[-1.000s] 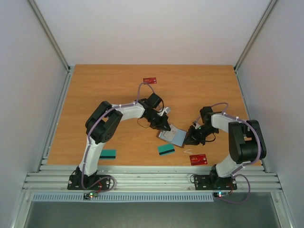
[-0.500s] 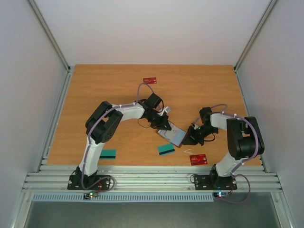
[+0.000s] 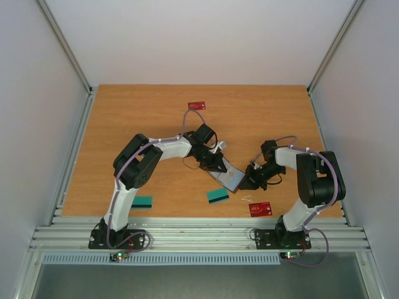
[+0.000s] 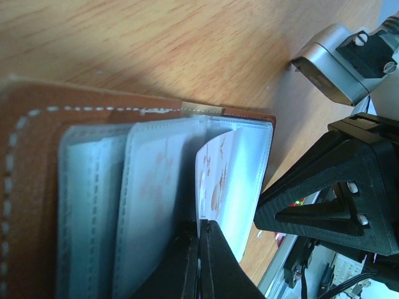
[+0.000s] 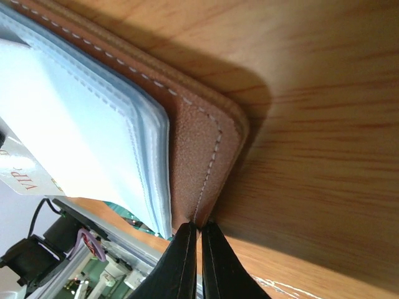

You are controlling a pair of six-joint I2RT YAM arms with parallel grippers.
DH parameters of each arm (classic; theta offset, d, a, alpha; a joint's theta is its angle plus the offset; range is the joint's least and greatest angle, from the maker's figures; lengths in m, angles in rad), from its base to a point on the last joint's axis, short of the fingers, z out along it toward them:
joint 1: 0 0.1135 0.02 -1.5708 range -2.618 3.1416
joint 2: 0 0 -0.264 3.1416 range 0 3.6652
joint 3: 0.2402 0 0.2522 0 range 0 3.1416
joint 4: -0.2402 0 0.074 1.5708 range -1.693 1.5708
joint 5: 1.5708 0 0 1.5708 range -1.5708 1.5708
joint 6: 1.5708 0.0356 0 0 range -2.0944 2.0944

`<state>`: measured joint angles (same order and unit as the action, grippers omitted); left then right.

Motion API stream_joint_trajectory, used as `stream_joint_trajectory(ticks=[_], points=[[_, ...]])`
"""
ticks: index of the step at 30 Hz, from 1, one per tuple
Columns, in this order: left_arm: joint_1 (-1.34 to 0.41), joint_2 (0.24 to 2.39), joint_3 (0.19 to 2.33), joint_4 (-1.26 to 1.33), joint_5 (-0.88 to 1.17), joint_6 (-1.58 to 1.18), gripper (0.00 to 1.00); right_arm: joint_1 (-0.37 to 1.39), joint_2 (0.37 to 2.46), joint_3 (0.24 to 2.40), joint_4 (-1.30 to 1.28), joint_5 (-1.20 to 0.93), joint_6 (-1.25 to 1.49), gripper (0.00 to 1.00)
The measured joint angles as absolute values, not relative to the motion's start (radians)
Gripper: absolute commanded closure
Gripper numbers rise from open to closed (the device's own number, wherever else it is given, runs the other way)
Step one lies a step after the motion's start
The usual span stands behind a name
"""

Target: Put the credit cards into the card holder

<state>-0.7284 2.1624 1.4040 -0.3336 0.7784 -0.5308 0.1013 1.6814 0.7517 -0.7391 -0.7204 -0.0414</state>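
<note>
One card holder (image 3: 228,179) sits open between the arms. The left gripper (image 3: 217,166) pinches one clear sleeve; the right gripper (image 3: 249,182) is clamped on the brown cover's edge. Four cards lie loose: far red card (image 3: 197,105), near red card (image 3: 260,208), two striped teal cards (image 3: 217,196)

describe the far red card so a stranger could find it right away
On the wooden table, look to the middle of the far edge. A small red card lies there alone, flat on bare wood. The other red card sits at the near edge, by the right arm's base.
</note>
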Motion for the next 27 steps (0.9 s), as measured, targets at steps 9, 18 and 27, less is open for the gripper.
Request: stream_joint_trajectory(ticks=[9, 18, 27], points=[[-0.732, 2.162, 1.412, -0.344, 0.779, -0.518, 1.0, 0.102, 1.687, 0.76, -0.749, -0.719, -0.047, 0.95], [-0.739, 2.18, 1.456, -0.399, 0.776, -0.504, 1.0, 0.102, 1.692, 0.766, -0.755, -0.719, -0.05, 0.95], [-0.739, 2.214, 1.513, -0.469, 0.787, -0.458, 1.0, 0.102, 1.694, 0.768, -0.757, -0.714, -0.056, 0.95]])
